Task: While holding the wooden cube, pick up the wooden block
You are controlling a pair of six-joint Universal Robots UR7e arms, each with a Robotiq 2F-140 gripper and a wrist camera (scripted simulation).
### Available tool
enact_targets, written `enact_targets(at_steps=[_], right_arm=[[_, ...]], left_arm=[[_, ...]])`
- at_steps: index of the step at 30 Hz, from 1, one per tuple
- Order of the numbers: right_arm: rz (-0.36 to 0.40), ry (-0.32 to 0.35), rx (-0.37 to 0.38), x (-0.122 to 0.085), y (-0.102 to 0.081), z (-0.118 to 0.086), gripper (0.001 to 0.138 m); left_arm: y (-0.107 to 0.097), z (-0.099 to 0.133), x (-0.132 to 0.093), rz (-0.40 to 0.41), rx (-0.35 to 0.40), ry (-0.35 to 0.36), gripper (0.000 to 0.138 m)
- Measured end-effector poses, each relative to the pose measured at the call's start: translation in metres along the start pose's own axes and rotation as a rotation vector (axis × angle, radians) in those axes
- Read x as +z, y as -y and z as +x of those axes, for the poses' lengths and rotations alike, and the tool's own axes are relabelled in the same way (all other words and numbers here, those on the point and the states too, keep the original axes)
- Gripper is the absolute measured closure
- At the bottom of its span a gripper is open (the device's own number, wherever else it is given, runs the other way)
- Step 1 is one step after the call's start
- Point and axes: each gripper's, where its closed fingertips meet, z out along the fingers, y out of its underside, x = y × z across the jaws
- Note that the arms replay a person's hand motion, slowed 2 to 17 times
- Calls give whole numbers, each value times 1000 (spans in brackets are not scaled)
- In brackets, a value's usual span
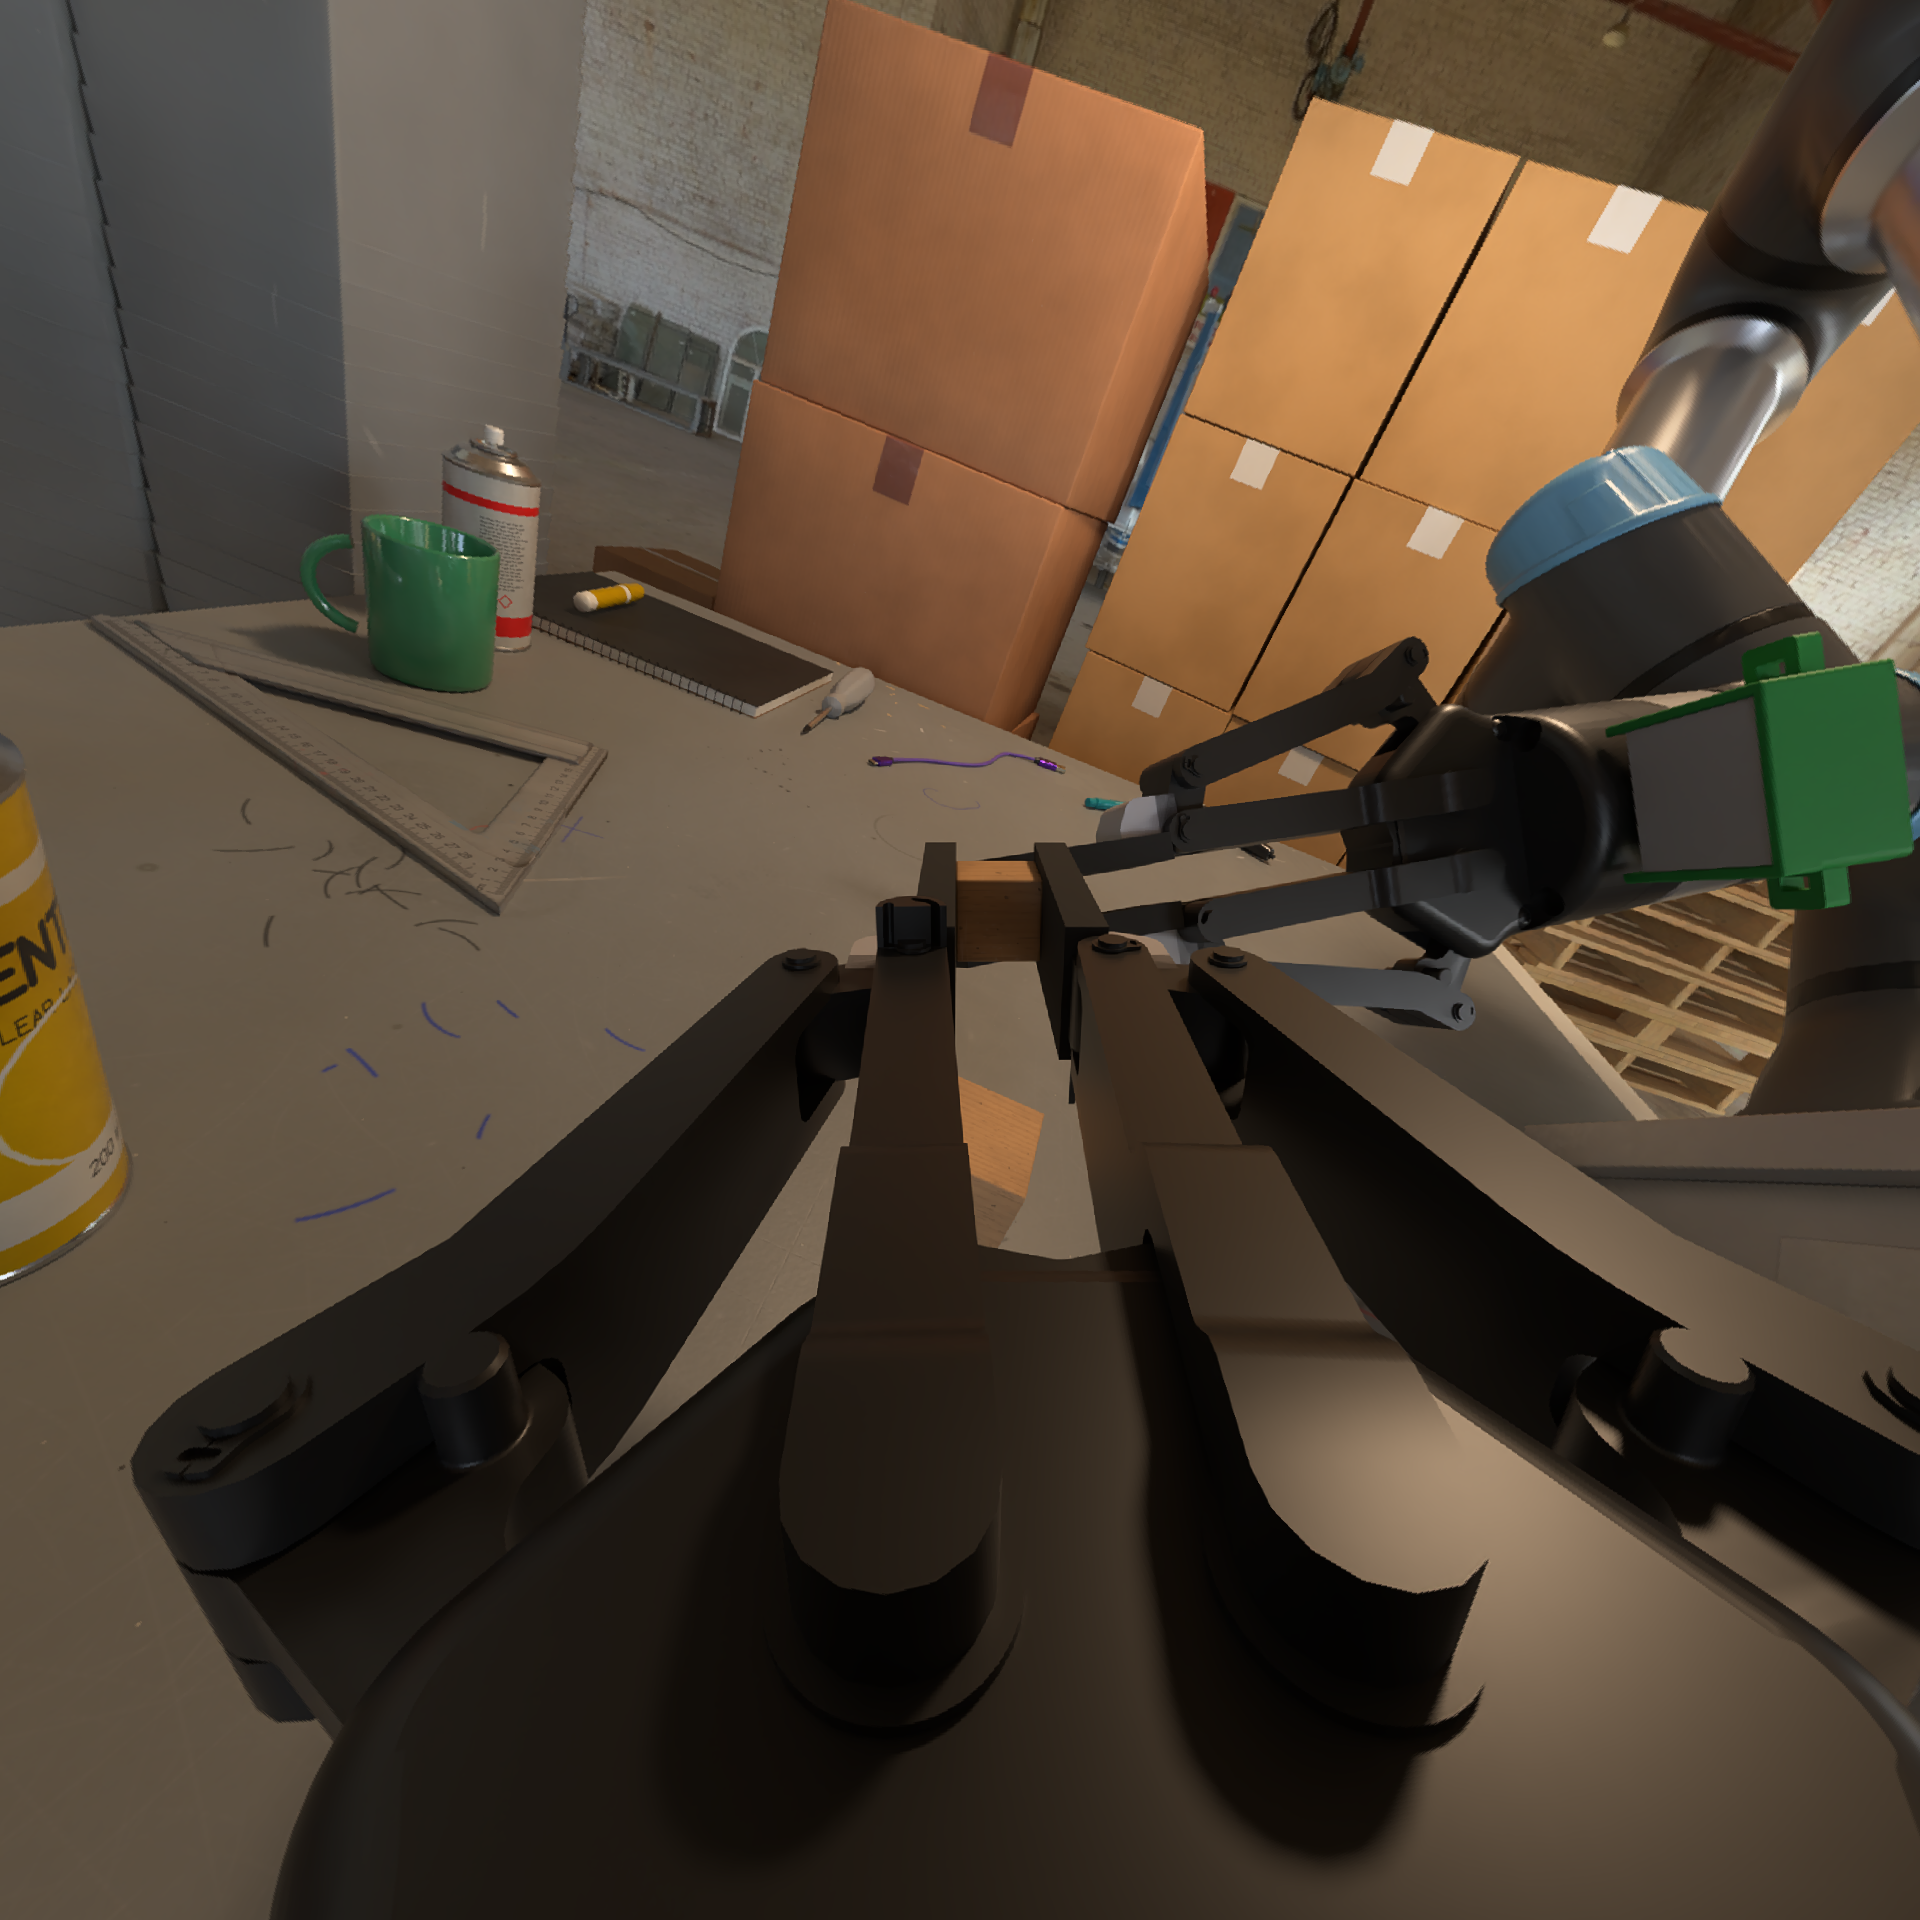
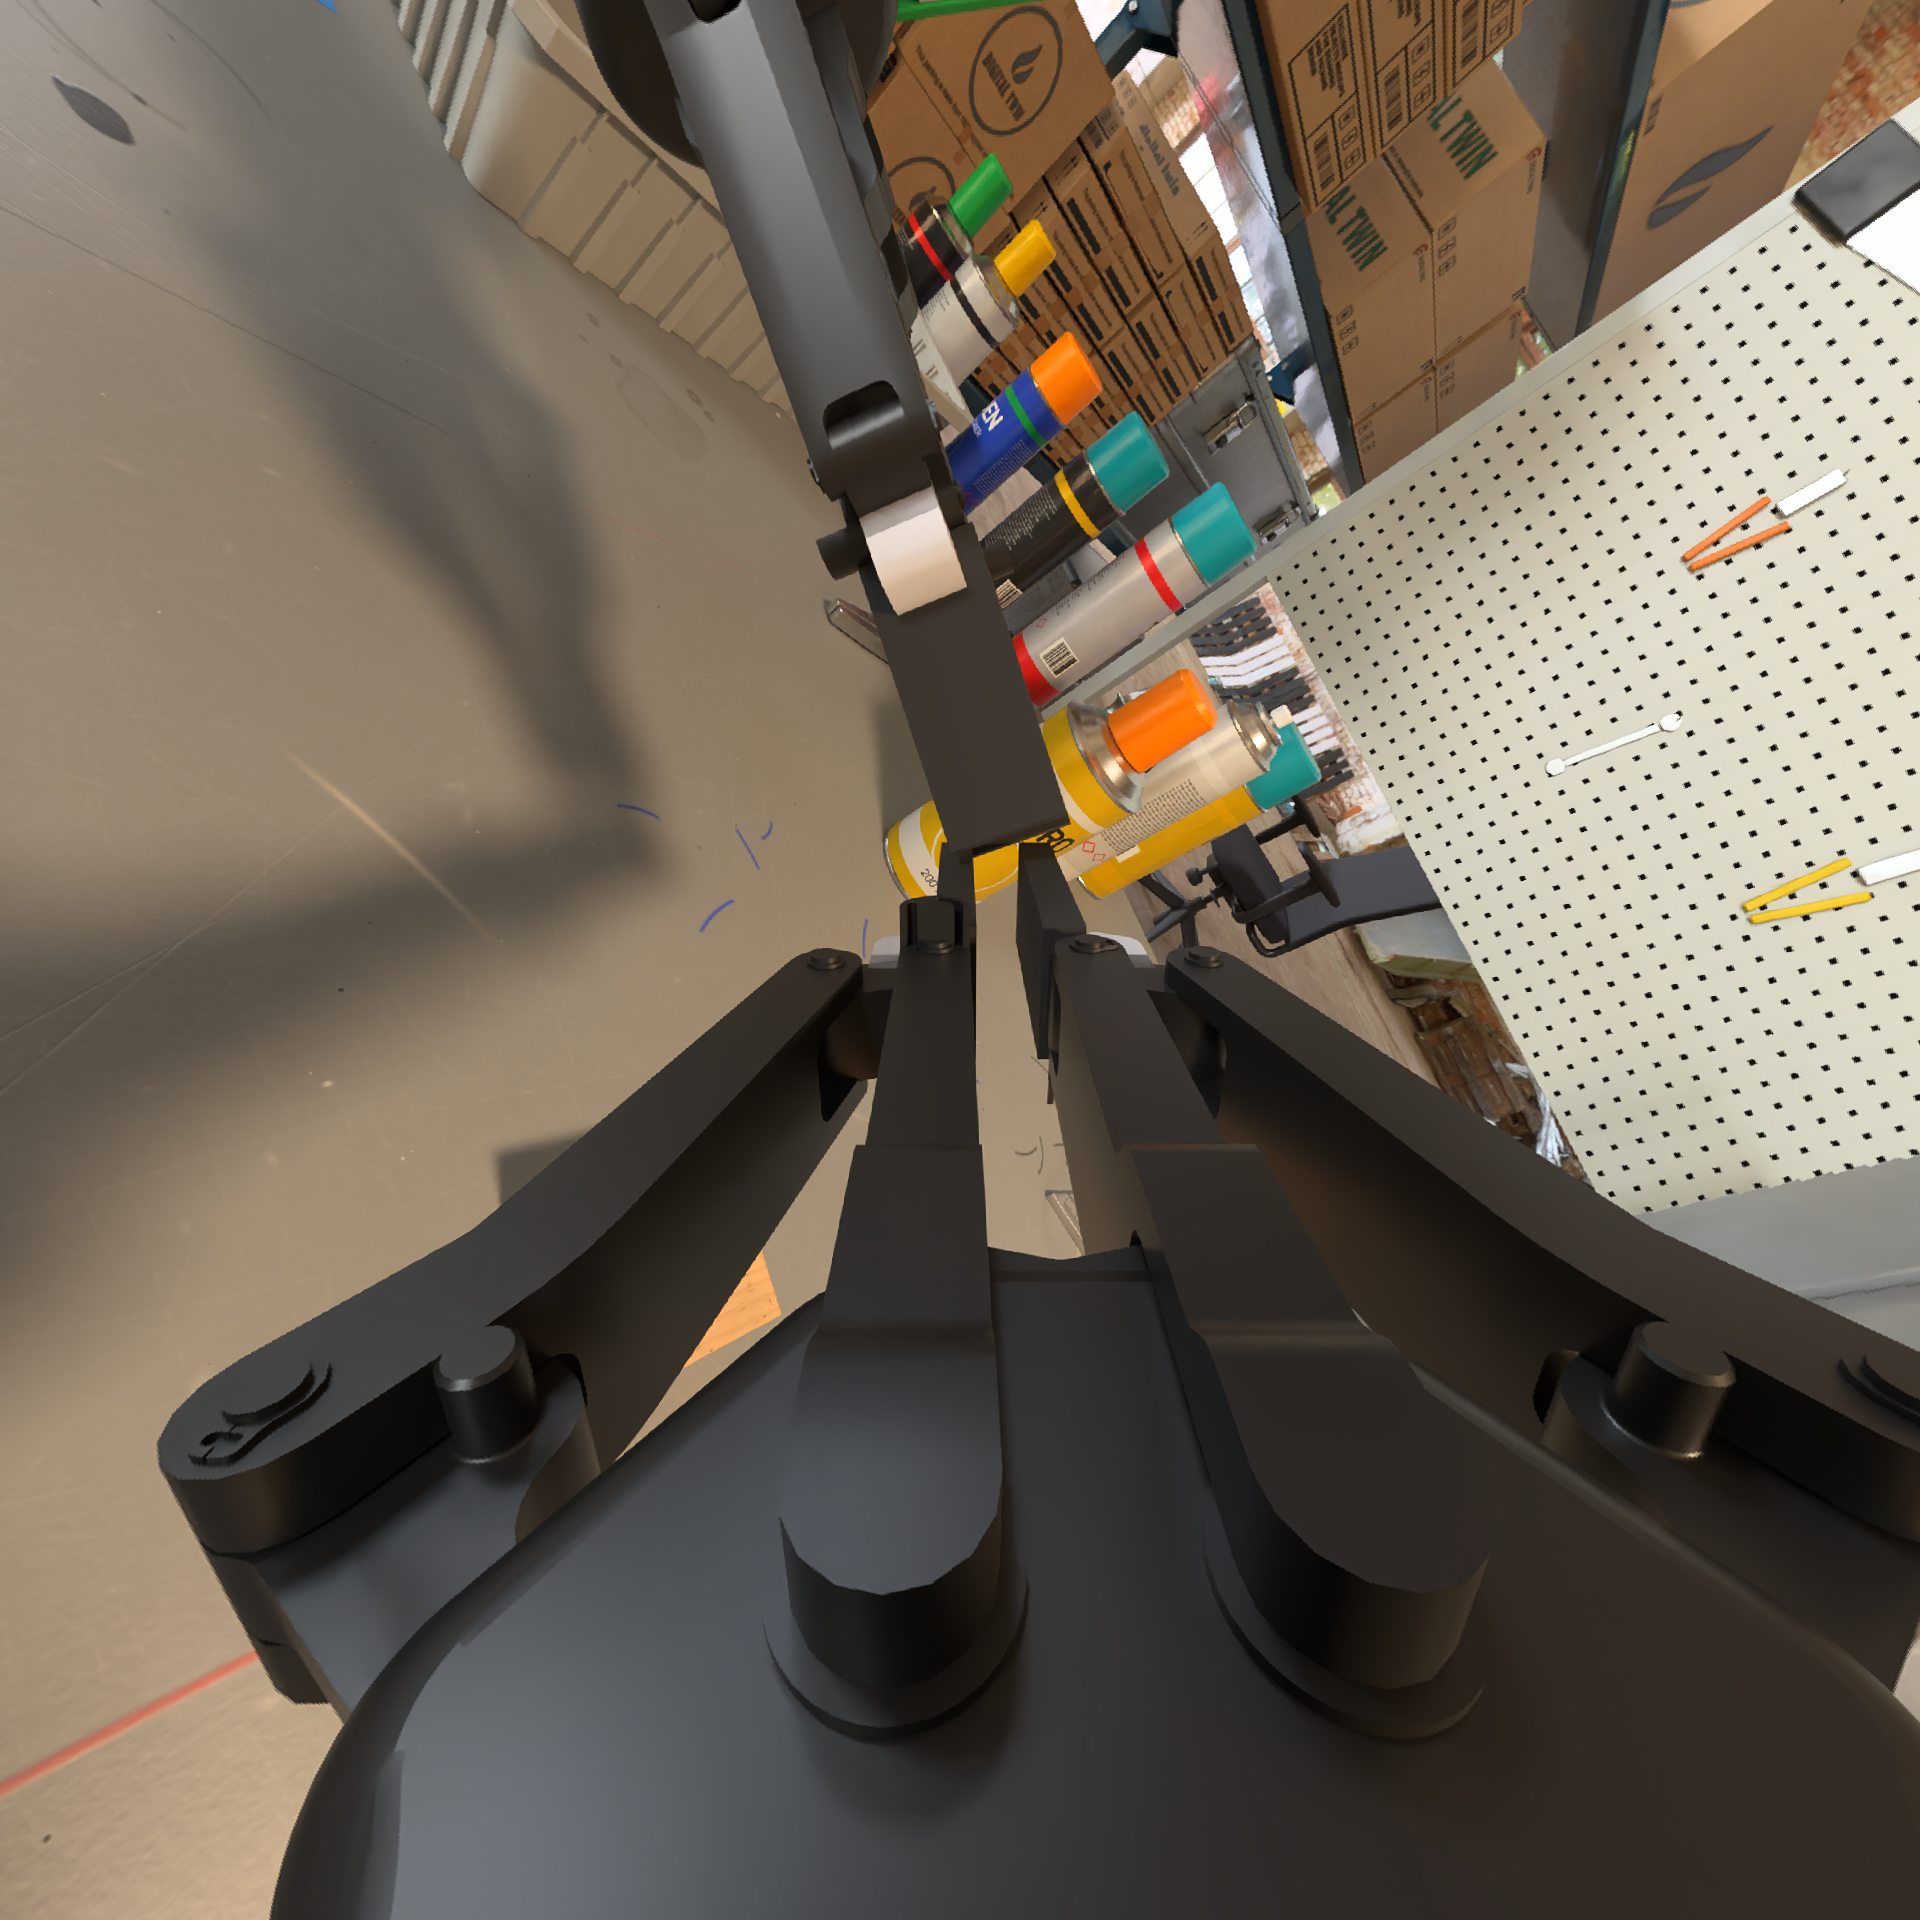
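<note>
The matte black fingers (image 1: 940, 894) of the left gripper (image 1: 995, 904) clamp a small smooth-grained wooden cube (image 1: 997, 912) above the scuffed grey surface (image 1: 665, 935), a pale wooden block (image 1: 1000, 1148) lies flat on it just beneath, and the right gripper (image 1: 1164, 831) reaches in from the right beside the cube. In the right wrist view, the right gripper's fingers (image 2: 951, 904) stand nearly together with a thin gap, and I cannot tell whether they grip anything; a corner of the wooden block (image 2: 743, 1311) shows low at left.
</note>
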Motion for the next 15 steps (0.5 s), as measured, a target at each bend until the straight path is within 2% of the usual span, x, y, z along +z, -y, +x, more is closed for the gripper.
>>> enact_targets(at_steps=[6, 15], right_arm=[[2, 5, 5, 1, 0, -1, 127], [0, 6, 4, 1, 0, -2, 127]], left_arm=[[-2, 0, 0, -16, 17, 9, 119], [-3, -1, 0, -20, -3, -1, 119]])
